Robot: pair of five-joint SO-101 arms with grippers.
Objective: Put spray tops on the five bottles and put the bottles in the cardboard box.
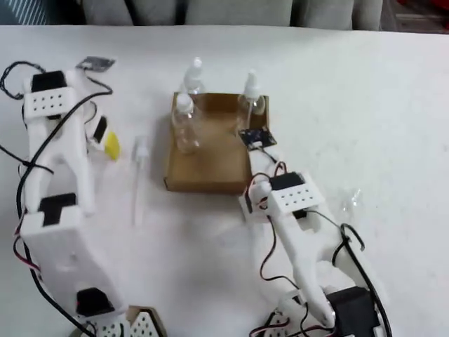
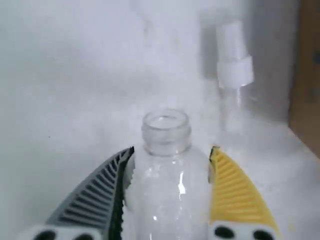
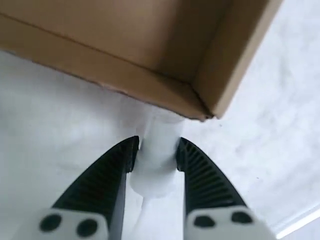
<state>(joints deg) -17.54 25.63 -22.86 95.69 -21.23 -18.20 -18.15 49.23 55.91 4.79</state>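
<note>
My left gripper is shut on a clear bottle with an open neck and no top; in the high view this gripper sits left of the cardboard box. A loose spray top with its tube lies on the table between them. My right gripper is shut on a white spray top just off the box's near right corner, as the high view also shows. Three topped bottles stand in the box.
The third topped bottle stands just inside the box's far edge. A clear bottle with no top is right of the right arm. Cables trail along both arms. The white table stretches open to the right.
</note>
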